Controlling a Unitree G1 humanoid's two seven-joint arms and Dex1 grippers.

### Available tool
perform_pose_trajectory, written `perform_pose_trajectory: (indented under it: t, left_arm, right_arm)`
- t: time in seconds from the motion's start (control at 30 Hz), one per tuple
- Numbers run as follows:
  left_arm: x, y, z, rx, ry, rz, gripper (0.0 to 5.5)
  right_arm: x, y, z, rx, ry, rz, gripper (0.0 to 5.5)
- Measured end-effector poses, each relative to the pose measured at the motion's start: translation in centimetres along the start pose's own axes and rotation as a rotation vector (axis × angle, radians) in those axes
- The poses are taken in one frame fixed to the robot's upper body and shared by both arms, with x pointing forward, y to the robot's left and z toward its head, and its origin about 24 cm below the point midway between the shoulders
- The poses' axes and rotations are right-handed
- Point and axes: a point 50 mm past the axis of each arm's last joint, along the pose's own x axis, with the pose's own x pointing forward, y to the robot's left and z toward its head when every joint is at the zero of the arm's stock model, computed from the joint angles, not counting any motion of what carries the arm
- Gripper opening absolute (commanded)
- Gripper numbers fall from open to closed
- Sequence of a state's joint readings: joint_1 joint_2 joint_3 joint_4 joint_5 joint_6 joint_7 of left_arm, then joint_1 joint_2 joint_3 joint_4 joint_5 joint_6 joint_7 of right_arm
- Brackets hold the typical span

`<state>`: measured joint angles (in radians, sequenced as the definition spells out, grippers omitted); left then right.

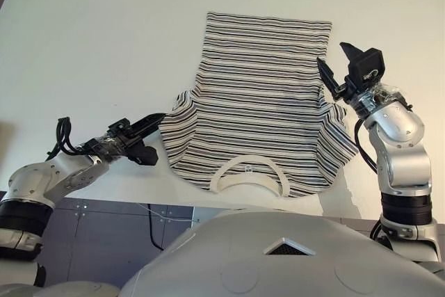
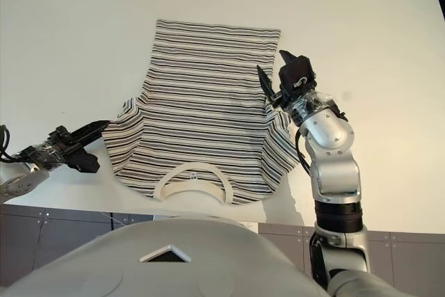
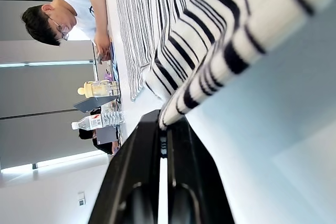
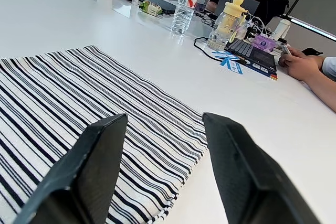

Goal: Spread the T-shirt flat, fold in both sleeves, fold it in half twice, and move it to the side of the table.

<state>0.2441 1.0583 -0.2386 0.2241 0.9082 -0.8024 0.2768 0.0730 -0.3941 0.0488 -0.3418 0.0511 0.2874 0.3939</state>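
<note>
Left gripper [image 1: 158,119] pinches nine-o'clock sleeve [image 1: 178,113] of black-and-white striped fabric T-shirt [image 1: 257,95], likely for folding; right gripper [image 1: 336,60] hovers, jaws spread.

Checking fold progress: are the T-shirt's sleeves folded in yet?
Not yet: the T-shirt lies spread, both sleeves sticking outward; the left gripper pinches one sleeve's edge.

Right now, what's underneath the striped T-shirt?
The white table shows all around the T-shirt, which lies on it. The left gripper pinches one sleeve edge at the table surface. Anything beneath the cloth itself is covered.
</note>
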Motion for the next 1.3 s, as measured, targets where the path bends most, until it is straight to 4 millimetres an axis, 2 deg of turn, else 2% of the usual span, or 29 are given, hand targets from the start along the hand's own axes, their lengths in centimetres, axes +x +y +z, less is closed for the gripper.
perform_pose_trajectory:
  t: [0.27,0.4,0.5,0.67,0.87,1.17,1.27,1.3]
  left_arm:
    - [0.0,0.2,2.8,-0.096,-0.037,0.11,0.14]
    - [0.5,2.5,4.7,-0.11,-0.087,0.258,0.14]
    - [1.1,2.1,5.3,-0.142,-0.066,0.248,0.14]
    - [2.6,2.4,6.0,-0.176,-0.08,0.234,0.14]
    - [3.8,1.3,8.2,-0.38,-0.123,0.147,0.14]
    - [4.4,0.6,8.7,-0.55,-0.073,0.006,1.77]
    - [4.2,2.3,8.9,-0.614,-0.074,0.097,2.41]
    - [4.1,3.5,8.8,-0.633,-0.067,0.174,2.56]
  right_arm:
    - [0.0,-0.1,-0.1,-0.003,0.008,0.014,2.63]
    - [-0.1,-0.4,-0.2,-0.015,0.015,0.028,2.63]
    - [-0.1,-1.4,-0.2,-0.037,0.03,0.021,2.63]
    - [0.1,-1.3,-0.1,-0.04,0.026,0.045,2.63]
    - [0.3,-1.2,-0.4,-0.034,0.039,0.068,2.63]
    - [0.5,-1.4,-0.3,-0.039,0.038,0.072,2.63]
    - [0.2,-2.1,-0.3,-0.06,0.048,0.058,2.63]
    - [-0.1,-2.5,-0.2,-0.068,0.051,0.047,2.63]
